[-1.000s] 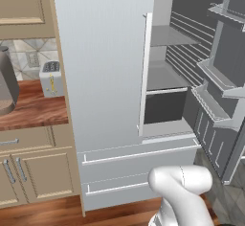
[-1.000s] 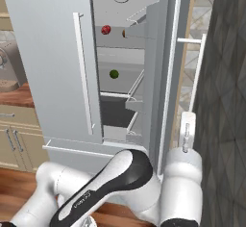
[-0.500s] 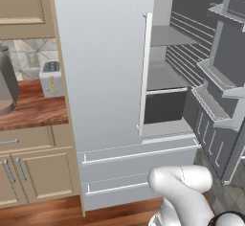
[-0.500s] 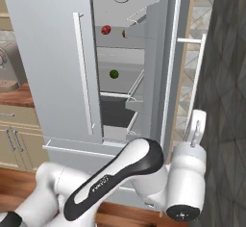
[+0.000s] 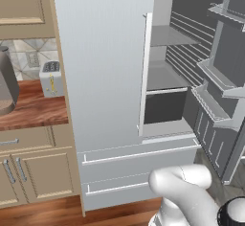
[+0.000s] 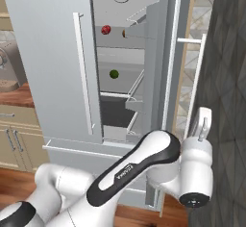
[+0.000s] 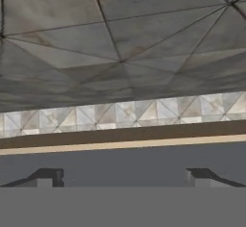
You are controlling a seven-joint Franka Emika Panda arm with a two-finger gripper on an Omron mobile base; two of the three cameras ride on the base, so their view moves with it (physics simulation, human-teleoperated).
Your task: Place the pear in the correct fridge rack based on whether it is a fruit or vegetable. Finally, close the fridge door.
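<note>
The gripper (image 6: pixel 203 124) stood raised beside the open fridge door (image 6: pixel 169 53), fingers apart with nothing between them, as the two tips (image 7: pixel 48 177) in the hand view showed. The pear (image 6: pixel 124 33) lay at the right end of the fridge rack (image 6: pixel 115 38), partly hidden by a door shelf, near a red fruit (image 6: pixel 105 29). A dark-green ball (image 6: pixel 114 73) rested on the lower shelf (image 6: pixel 115 94).

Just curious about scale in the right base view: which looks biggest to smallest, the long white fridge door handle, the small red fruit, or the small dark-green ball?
1. Long white fridge door handle, by far.
2. Small dark-green ball.
3. Small red fruit.
The two look nearly alike, so their order is unsure.
</note>
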